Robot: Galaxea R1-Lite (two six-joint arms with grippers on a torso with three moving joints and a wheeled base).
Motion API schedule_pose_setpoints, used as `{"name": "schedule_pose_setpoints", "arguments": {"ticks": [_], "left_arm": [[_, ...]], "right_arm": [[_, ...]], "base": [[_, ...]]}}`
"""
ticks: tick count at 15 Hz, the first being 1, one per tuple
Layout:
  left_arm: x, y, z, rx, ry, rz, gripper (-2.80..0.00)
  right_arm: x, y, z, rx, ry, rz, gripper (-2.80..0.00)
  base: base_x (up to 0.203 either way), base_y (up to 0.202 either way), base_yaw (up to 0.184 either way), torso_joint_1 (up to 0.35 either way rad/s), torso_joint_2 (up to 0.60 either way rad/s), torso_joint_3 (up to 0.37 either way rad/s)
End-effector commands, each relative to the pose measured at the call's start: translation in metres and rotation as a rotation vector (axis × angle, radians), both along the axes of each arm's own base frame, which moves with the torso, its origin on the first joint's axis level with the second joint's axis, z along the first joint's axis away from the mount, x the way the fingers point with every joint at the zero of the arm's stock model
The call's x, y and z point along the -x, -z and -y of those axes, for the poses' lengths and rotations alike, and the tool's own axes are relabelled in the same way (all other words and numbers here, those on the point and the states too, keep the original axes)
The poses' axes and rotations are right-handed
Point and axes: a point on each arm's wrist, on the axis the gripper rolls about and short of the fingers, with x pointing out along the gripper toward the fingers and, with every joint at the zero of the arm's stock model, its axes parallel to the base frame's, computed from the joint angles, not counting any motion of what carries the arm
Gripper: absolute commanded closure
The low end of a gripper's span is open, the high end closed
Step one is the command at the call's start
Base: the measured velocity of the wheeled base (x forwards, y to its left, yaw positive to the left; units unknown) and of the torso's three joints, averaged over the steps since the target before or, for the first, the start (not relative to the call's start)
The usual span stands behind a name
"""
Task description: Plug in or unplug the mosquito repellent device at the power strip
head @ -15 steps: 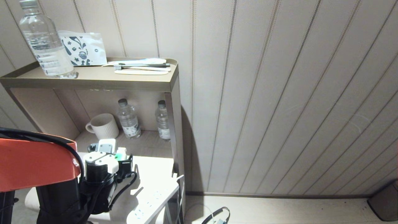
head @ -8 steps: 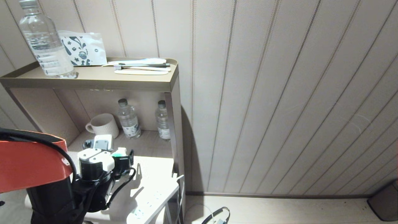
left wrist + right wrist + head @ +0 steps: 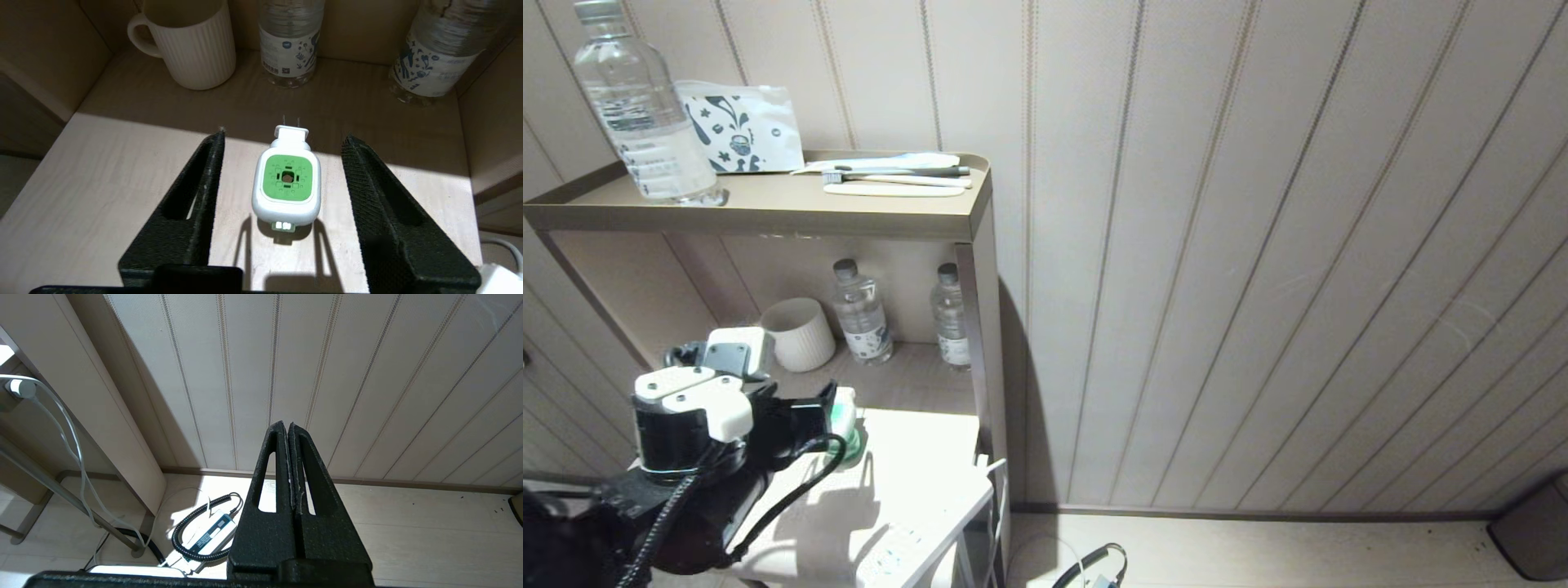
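The mosquito repellent device (image 3: 286, 185), white with a green centre, stands on the pale shelf board with its two prongs pointing away toward a small water bottle. My left gripper (image 3: 284, 135) is open around it, one black finger (image 3: 196, 196) on each side with a clear gap to the device. From the head view the gripper (image 3: 827, 415) sits at the lower left with the device (image 3: 848, 420) at its tips. The power strip (image 3: 907, 543) lies flat at the board's front right edge, nothing plugged into the sockets I can see. My right gripper (image 3: 284, 424) is shut, hanging above the floor near the wall.
A ribbed mug (image 3: 800, 333) and two small water bottles (image 3: 859, 314) (image 3: 950, 314) stand at the back of the lower shelf. The shelf's side panel (image 3: 980, 343) bounds it on the right. A large bottle (image 3: 645, 106) stands on top. A power adapter with coiled cable (image 3: 208, 535) lies on the floor.
My left arm has swung toward the left of the head view, its orange upper part gone from sight. The device stays in about the same spot between the fingers.
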Motion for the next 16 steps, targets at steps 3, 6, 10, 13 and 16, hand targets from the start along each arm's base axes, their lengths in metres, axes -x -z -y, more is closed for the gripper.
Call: {"name": "schedule_pose_setpoints", "arguments": {"ticks": [3,6,10,13,16], "left_arm": [[0.06,-0.047,-0.031,0.027,0.036,0.01,0.0],[0.114,-0.063,-0.057,0.051,0.069,-0.001,0.0],[0.183,-0.05,-0.08,0.07,0.038,0.056,0.0],[0.214,-0.011,-0.087,0.056,0.0,0.05,0.0],[0.223,0.015,-0.089,0.02,-0.062,0.063,0.0]], "right_arm": [[0.0,0.0,0.0,0.0,-0.001,-0.003,0.0],[0.0,0.0,0.0,0.0,-0.001,-0.003,0.0],[0.0,0.0,0.0,0.0,-0.001,-0.003,0.0],[0.0,0.0,0.0,0.0,-0.001,-0.003,0.0],[0.0,0.0,0.0,0.0,-0.001,-0.003,0.0]], "base": [[0.0,0.0,0.0,0.0,0.0,0.0],[0.0,0.0,0.0,0.0,0.0,0.0],[0.0,0.0,0.0,0.0,0.0,0.0],[0.0,0.0,0.0,0.0,0.0,0.0],[0.0,0.0,0.0,0.0,0.0,0.0]]}}
